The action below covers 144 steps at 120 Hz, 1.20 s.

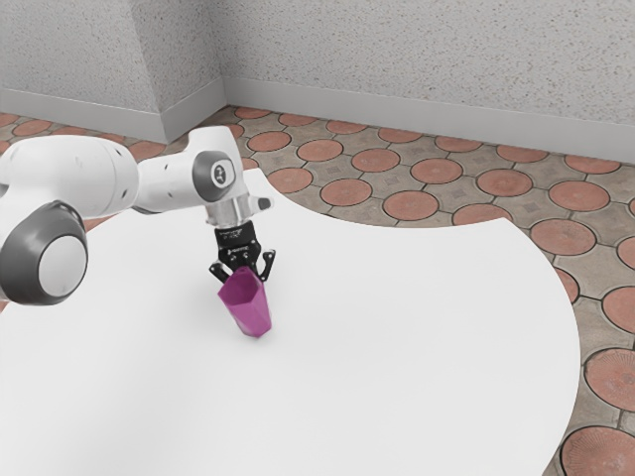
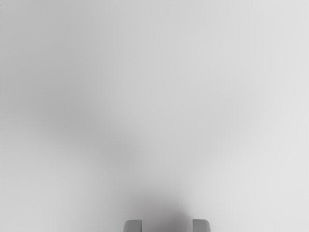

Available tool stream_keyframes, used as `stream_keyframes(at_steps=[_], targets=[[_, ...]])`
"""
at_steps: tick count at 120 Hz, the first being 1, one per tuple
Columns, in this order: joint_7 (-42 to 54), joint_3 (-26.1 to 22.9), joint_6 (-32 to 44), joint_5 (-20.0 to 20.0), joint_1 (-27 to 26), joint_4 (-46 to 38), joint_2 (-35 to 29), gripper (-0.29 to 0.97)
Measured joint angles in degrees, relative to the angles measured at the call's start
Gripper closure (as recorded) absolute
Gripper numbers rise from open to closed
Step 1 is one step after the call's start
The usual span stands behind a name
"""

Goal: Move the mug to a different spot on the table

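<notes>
magenta mug (image 1: pixel 248 309) resting tilted on the white table (image 1: pixel 417 347), left of centre, black gripper (image 1: pixel 241 268) just above its top, fingers apart and clamping nothing; grasp, carry and release apparently all remain.

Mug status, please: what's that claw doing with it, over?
Gripper open. Mug purple, leaning, right beneath it on white table. Nothing in the way.

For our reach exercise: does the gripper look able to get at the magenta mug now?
Probably yes: the gripper hangs open just over the magenta mug on the white table, and nothing stands between them.
</notes>
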Motion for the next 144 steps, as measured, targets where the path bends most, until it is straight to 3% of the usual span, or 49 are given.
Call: stream_keyframes(at_steps=[7,32,53,104,124,144], targets=[[0.00,0.01,0.00,-0.03,0.00,-0.01,0.01,0.73],[0.58,-0.06,0.38,-0.70,0.01,-0.01,0.41,0.30],[1.86,0.24,1.49,-0.05,0.01,0.03,0.46,0.13],[4.96,0.26,3.43,4.11,0.17,3.51,-2.40,0.02],[5.95,-2.89,1.11,6.78,0.37,-1.31,-11.59,0.01],[7.61,-5.51,-0.39,10.46,0.40,-11.47,-26.30,0.00]])
